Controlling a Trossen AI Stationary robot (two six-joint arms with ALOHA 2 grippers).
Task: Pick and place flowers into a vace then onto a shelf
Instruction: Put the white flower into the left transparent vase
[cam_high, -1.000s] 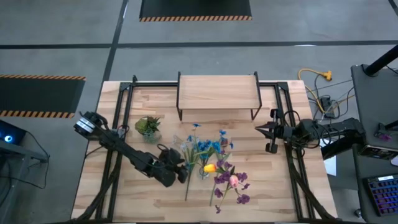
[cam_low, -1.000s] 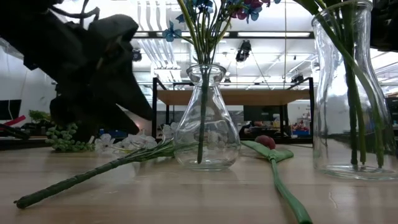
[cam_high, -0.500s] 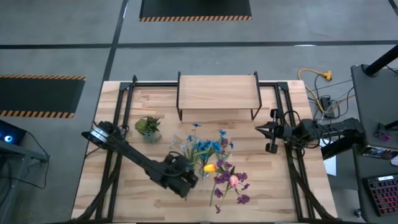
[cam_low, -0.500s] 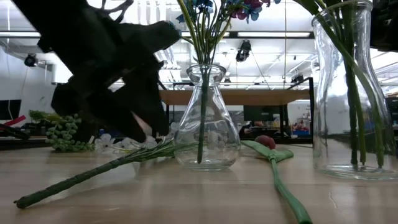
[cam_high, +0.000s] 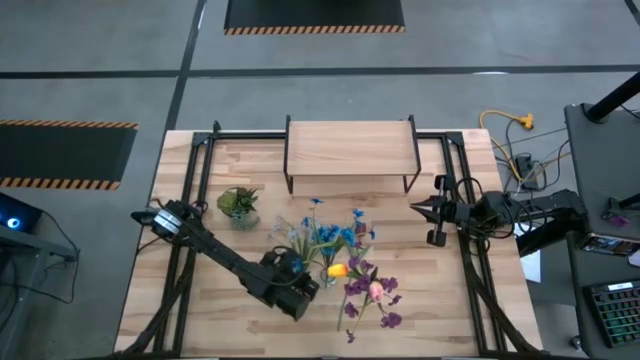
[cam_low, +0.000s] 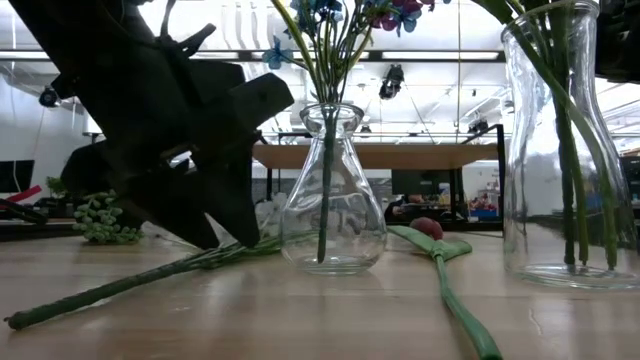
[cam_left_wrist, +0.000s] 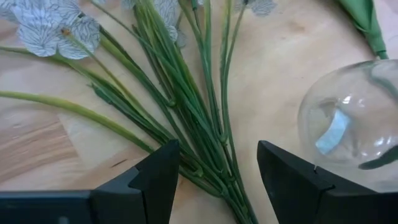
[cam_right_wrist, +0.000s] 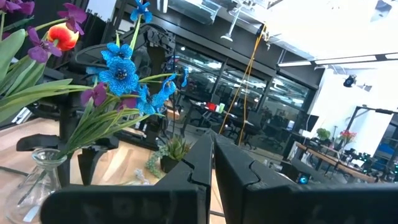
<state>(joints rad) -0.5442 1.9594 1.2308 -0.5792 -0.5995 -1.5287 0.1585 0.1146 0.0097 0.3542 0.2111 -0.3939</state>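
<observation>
A loose pale white-lilac flower bunch (cam_left_wrist: 50, 31) lies flat on the table, its green stalks (cam_low: 120, 285) running toward the near edge. My left gripper (cam_left_wrist: 217, 155) is open and low over it (cam_high: 303, 286), one finger on each side of the stalks. Right beside it stands a small glass vase (cam_low: 331, 200) (cam_left_wrist: 348, 118) holding blue flowers (cam_high: 330, 236). A taller glass vase (cam_low: 560, 150) holds purple blooms (cam_high: 365, 290). A pink tulip (cam_low: 428, 228) lies on the table. The shelf (cam_high: 350, 148) stands at the far edge. My right gripper (cam_high: 418, 208) waits shut at the right. My left gripper comes down at a slant from above, its open fingers (cam_left_wrist: 158, 171) standing across the bundle of green stalks (cam_left_wrist: 208, 149). I cannot tell whether a fingertip touches them. The flowers lie flat on the table.
A small potted plant (cam_high: 238, 203) stands left of the flowers. Black frame rails (cam_high: 200, 180) run along both sides of the table. The yellow bloom (cam_high: 337, 269) sits by the small vase. Bare wood shows near the front left (cam_high: 190, 310).
My left gripper has moved mainly down, turning until its fingers reach the table over the lying stalks beside the small vase. The stalk's near end has shifted slightly along the table.
</observation>
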